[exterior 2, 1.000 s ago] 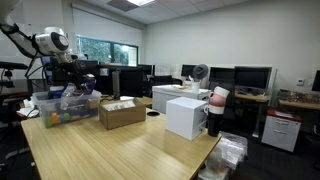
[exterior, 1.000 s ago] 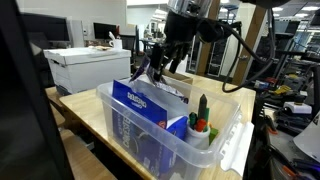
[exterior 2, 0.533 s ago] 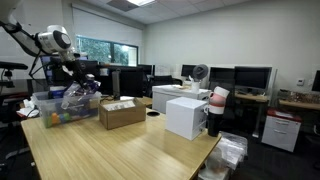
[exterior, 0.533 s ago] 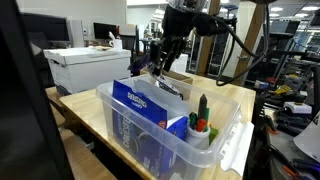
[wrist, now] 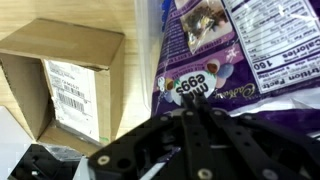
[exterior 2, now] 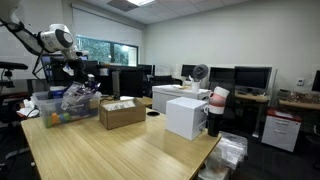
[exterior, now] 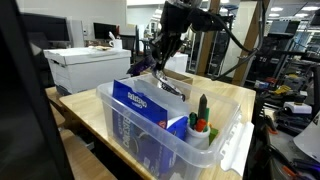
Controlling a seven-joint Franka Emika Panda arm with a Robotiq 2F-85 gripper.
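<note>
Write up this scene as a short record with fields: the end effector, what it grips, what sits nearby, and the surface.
end effector: jaws drawn together, seen in the wrist view
held: purple candy bag, apparently pinched at its edge
beside the bag: open cardboard box with a white label showing inside
near the arm: clear plastic bin holding a blue box
surface: wooden table
</note>
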